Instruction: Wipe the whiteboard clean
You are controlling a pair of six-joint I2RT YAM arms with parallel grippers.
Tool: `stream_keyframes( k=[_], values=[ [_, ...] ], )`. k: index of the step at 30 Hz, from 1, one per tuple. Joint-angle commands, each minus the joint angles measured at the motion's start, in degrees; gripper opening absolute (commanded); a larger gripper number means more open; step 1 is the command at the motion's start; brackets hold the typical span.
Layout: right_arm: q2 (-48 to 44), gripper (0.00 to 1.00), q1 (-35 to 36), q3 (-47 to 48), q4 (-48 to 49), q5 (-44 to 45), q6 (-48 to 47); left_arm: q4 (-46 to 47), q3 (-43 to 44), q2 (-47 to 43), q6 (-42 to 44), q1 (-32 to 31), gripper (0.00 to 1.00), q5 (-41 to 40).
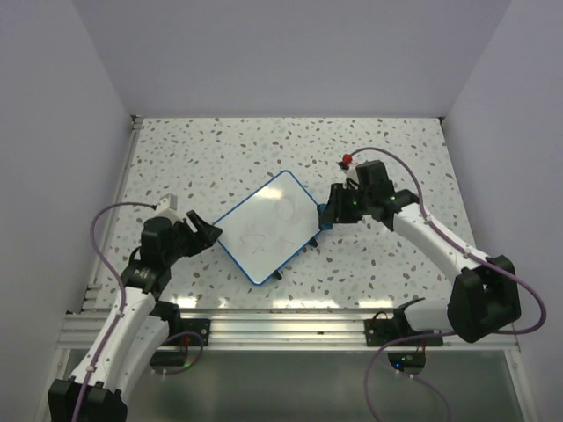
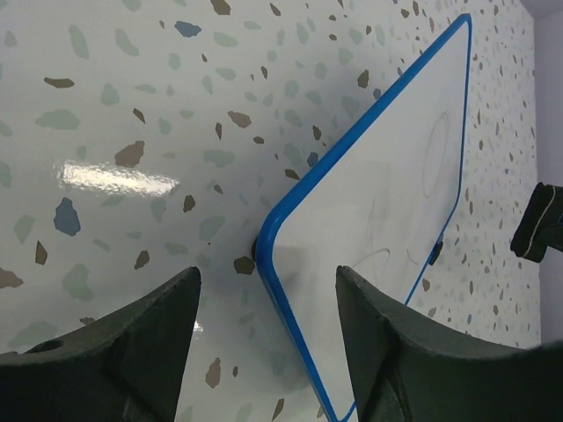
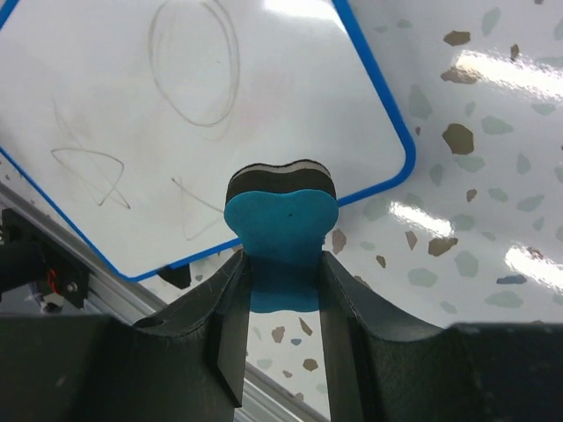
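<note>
We saw the whiteboard [image 1: 268, 227] lying flat near the middle of the speckled table [image 1: 220, 149]. It was turned like a diamond in the top view, with one corner toward 12 o'clock and another toward 6. Its blue rim ran all around, and a small black tab [image 1: 278, 275] stuck out at the lower edge. Faint grey scribbles [image 3: 195, 61] marked the white face: an oval and a few looping strokes.

The left gripper [image 1: 208, 236] sat at the board's 9 o'clock corner. In the left wrist view its fingers [image 2: 141, 343] stood well apart, holding nothing. The rounded corner of the whiteboard [image 2: 387, 202] lay on the table in the gap ahead of them, and we saw no contact with either finger.

The right gripper [image 1: 331, 211] was at the board's 3 o'clock corner. The right wrist view showed its two fingers [image 3: 230, 325] pressed against the sides of a blue eraser [image 3: 280, 220]. The eraser had a dark felt layer on its far face. Its tip overlapped the blue rim of the whiteboard [image 3: 202, 114] near that corner, but we could not tell whether the felt touched the surface.

A small red item [image 1: 347, 160] showed at about 12 o'clock from the right gripper, and we could not make out what it was. An aluminium rail [image 1: 290, 321] ran along the near edge of the table.
</note>
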Motion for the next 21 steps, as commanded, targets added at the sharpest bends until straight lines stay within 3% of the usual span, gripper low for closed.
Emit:
stream_keyframes(
  k=[1,9,16,21],
  values=[
    [0.31,0.00,3.28,3.51,3.71,-1.96,-0.07,4.13,-3.09,-2.12,-2.05,-0.26,0.67,5.31],
    [3.56,0.00,9.17,7.20,4.95,-0.64,0.28,7.37,-7.75,-5.11,-3.81,-0.26,0.65,7.34],
    [5.23,0.00,11.29,7.90,6.17,-0.64,0.37,14.85,-14.07,-10.21,-4.08,-0.26,0.51,10.50],
    [7.33,0.00,14.18,10.01,6.26,-0.03,-0.95,21.08,-16.89,-9.69,-4.95,-0.26,0.49,13.04]
  ],
)
